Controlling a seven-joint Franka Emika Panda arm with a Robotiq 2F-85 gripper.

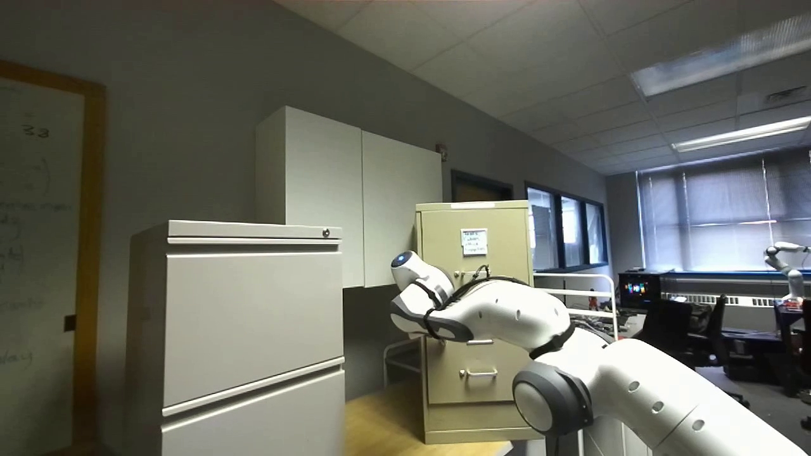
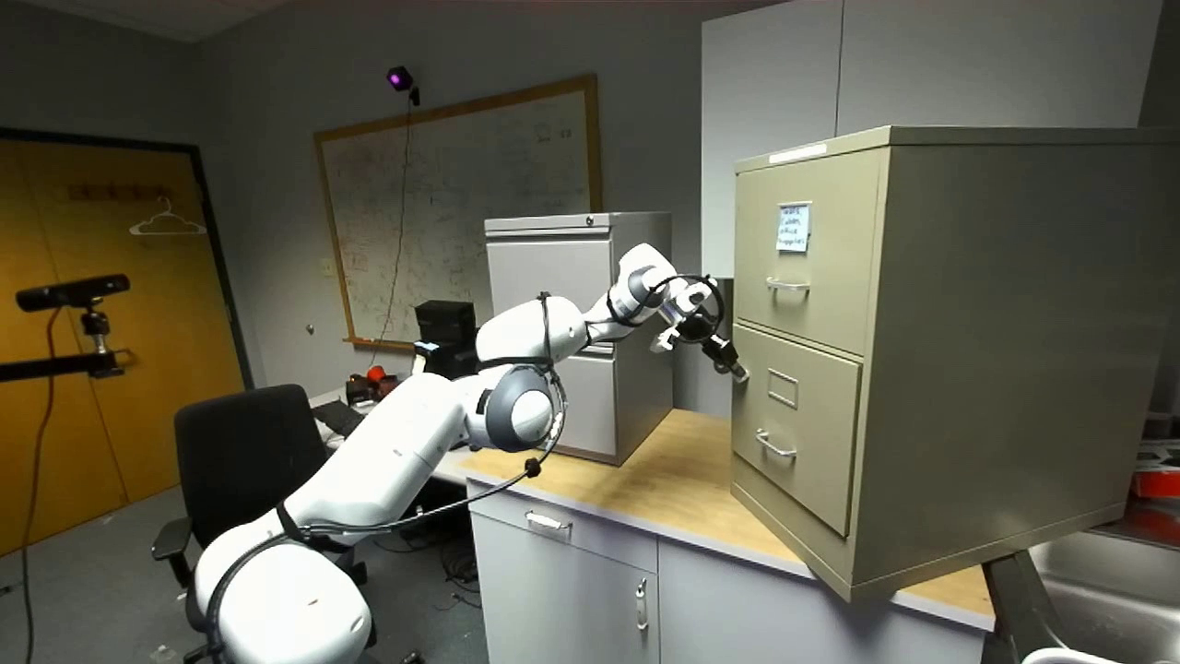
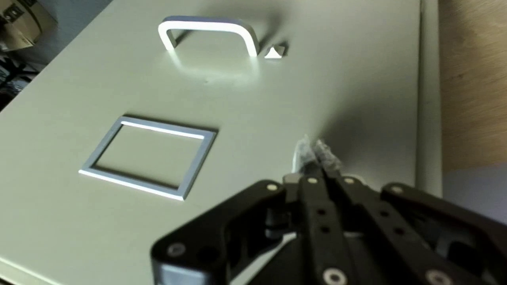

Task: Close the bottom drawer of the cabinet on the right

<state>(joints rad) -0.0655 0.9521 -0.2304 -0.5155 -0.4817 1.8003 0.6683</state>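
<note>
In an exterior view, L to R: blk chair (image 2: 240, 443); grey cab (image 2: 636, 369) on desk (image 2: 684, 470); gripper (image 2: 739, 373), fingers (image 3: 304, 156) clenched together, tips at or v. nr upper L edge of btm drawer (image 2: 802, 429) front, contact unclear; tan cab (image 2: 996, 350) w/ that drawer lowest, on desk's R end. Can't tell if drawer's fully in.

Whiteboard (image 1: 38, 253): digits (image 1: 35, 132), perhaps "33"; white paper (image 2: 793, 228) on tan cabinet (image 2: 959, 360): partly legible

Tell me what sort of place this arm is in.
Probably a robotics lab in an office-type room: there's a whiteboard, a tan filing cabinet and, in the background, a second robot arm.
</note>
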